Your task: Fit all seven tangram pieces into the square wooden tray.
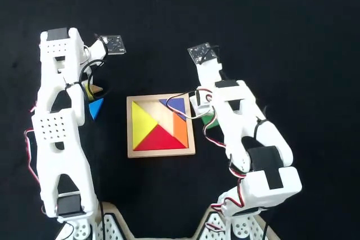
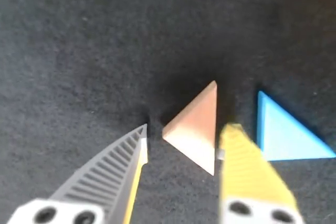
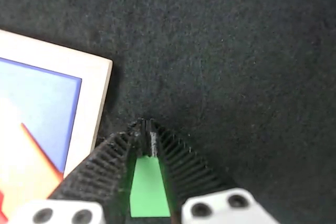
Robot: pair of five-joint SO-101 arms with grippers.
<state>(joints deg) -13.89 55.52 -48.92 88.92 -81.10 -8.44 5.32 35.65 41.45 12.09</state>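
Black cloth covers the counter. Four coloured pieces sit in the tray. Three are not yet in: the left fingers stand apart around a tan triangle, a blue triangle just beside; the right fingers are shut, empty, above a green piece beside the tray.

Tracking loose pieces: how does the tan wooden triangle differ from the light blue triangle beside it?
The tan wooden triangle is pale brown; the light blue triangle is bright blue. The tan one lies between the open jaws of the left gripper; the blue one lies outside, beside the yellow jaw. Both lie flat on the black cloth, outside the square wooden tray.
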